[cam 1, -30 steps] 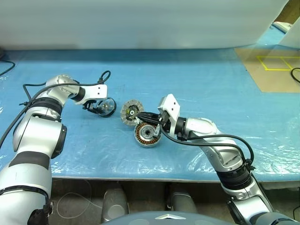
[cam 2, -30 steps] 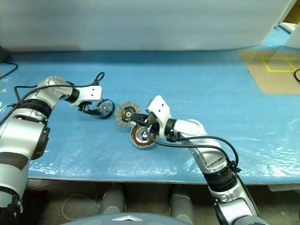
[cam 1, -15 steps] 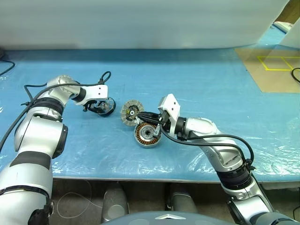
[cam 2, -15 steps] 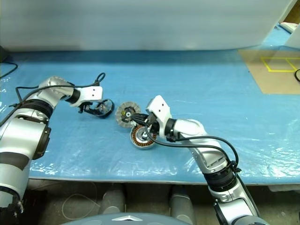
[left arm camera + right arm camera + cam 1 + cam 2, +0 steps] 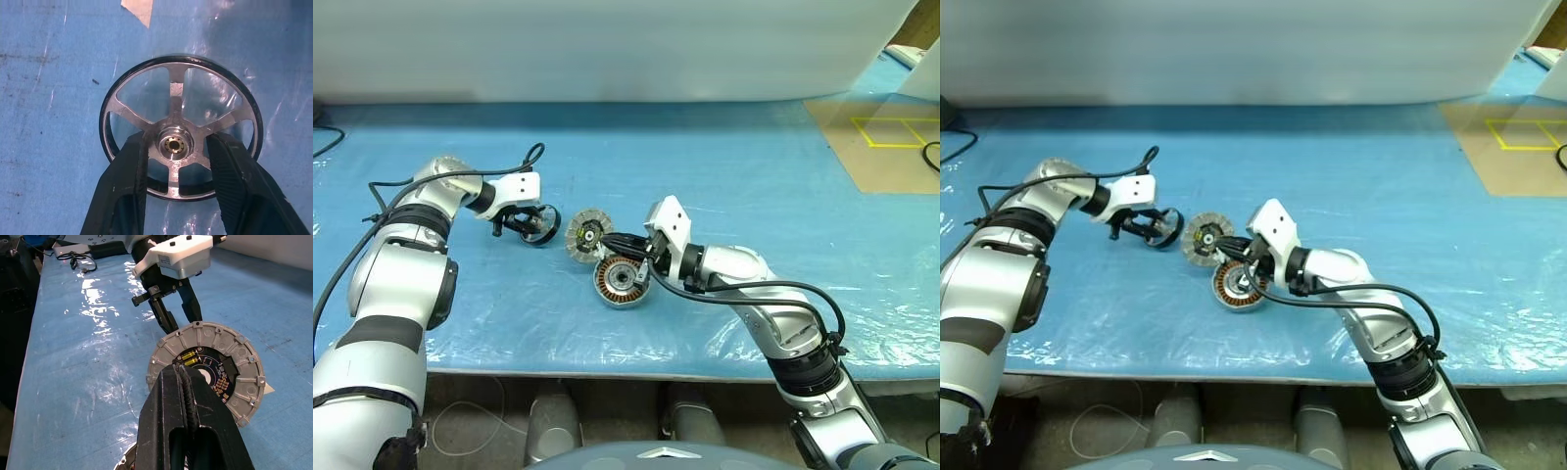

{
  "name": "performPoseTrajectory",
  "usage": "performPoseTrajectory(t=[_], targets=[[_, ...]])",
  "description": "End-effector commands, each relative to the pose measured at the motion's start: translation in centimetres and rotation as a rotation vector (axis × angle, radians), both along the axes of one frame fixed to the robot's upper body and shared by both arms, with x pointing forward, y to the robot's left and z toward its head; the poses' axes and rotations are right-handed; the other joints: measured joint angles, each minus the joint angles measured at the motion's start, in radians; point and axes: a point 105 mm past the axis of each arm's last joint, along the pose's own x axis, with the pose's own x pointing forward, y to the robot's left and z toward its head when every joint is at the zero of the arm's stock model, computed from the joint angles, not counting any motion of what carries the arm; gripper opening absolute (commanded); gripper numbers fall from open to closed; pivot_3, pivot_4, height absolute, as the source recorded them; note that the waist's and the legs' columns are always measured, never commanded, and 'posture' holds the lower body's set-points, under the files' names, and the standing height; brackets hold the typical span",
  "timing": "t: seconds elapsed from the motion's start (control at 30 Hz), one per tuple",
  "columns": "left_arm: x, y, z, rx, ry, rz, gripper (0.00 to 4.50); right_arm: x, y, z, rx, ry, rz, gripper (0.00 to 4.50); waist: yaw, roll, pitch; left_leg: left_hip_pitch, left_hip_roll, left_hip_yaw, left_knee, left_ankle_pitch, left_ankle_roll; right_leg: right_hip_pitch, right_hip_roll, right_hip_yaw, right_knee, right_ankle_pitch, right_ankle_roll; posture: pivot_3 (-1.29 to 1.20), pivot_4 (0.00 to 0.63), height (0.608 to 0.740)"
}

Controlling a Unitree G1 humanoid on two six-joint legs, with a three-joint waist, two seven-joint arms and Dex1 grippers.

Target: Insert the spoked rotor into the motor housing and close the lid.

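— Left eye view first: what do we have, biggest down?

— We see the blue worktop (image 5: pixel 734 186), and on it the motor housing (image 5: pixel 622 281) just under our right hand (image 5: pixel 619 245), copper windings up. The lid (image 5: pixel 586 236) stands tilted just beyond that hand's tips, black-and-yellow face toward it.

— And the right hand's fingers?

— Pressed together, gripping nothing; we see them meet in the right wrist view.

— The spoked rotor?

— The spoked rotor (image 5: pixel 180 132) sits in our left hand (image 5: pixel 177 149). The fingers (image 5: pixel 128 176) are partly closed through its spokes, either side of the hub, well apart from the housing.
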Motion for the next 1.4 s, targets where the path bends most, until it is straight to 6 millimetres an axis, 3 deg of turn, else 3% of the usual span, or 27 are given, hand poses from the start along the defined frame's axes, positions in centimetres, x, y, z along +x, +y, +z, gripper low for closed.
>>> performPoseTrajectory(t=[0.03,0.33,0.63,0.9,1.13,1.4], targets=[[0.1,0.7,3.5,-0.056,-0.051,-0.016,1.50,0.3,-0.9,1.0,0.026,-0.036,-0.003,0.00,-0.001,0.000,0.001,0.000,0.000,0.000,0.000,0.000,0.000,0.000,0.000,0.000,0.000,0.000,0.000,0.00,0.150,0.740],[-0.8,1.8,8.0,-0.062,-0.081,-0.083,1.50,1.4,-4.2,-1.0,-0.056,0.012,-0.043,0.00,0.001,0.000,0.002,0.000,0.000,0.000,-0.001,0.000,0.000,0.000,0.000,0.000,-0.001,-0.002,-0.003,0.00,0.150,0.740],[-0.5,-1.9,14.2,-0.349,-0.158,-0.130,1.50,1.1,-5.9,-3.7,-0.138,0.054,-0.061,0.00,0.000,0.000,0.003,-0.001,0.000,0.000,-0.001,0.000,0.000,0.000,0.000,0.000,-0.001,-0.002,-0.003,0.00,0.150,0.740],[-2.8,-5.1,19.4,-0.638,-0.138,-0.255,1.50,0.9,-7.1,-4.8,-0.196,0.053,-0.070,0.00,0.000,0.000,0.004,-0.002,0.000,0.001,0.000,0.000,0.000,-0.001,0.001,0.000,-0.001,-0.002,-0.003,0.00,0.150,0.740],[-4.6,-8.0,19.4,-0.771,-0.085,-0.294,1.50,1.2,-7.2,-4.8,-0.196,0.044,-0.080,0.00,-0.002,0.000,0.005,-0.001,0.000,0.001,0.000,0.000,0.000,-0.001,0.000,0.000,0.000,-0.002,-0.003,0.00,0.150,0.740],[-6.8,-10.7,14.9,-0.823,-0.080,-0.209,1.50,1.0,-7.5,-4.0,-0.178,0.011,-0.057,0.00,-0.002,0.000,0.005,-0.003,0.000,0.000,0.002,0.000,0.000,-0.001,0.000,0.000,0.001,-0.002,-0.003,0.00,0.150,0.740]])
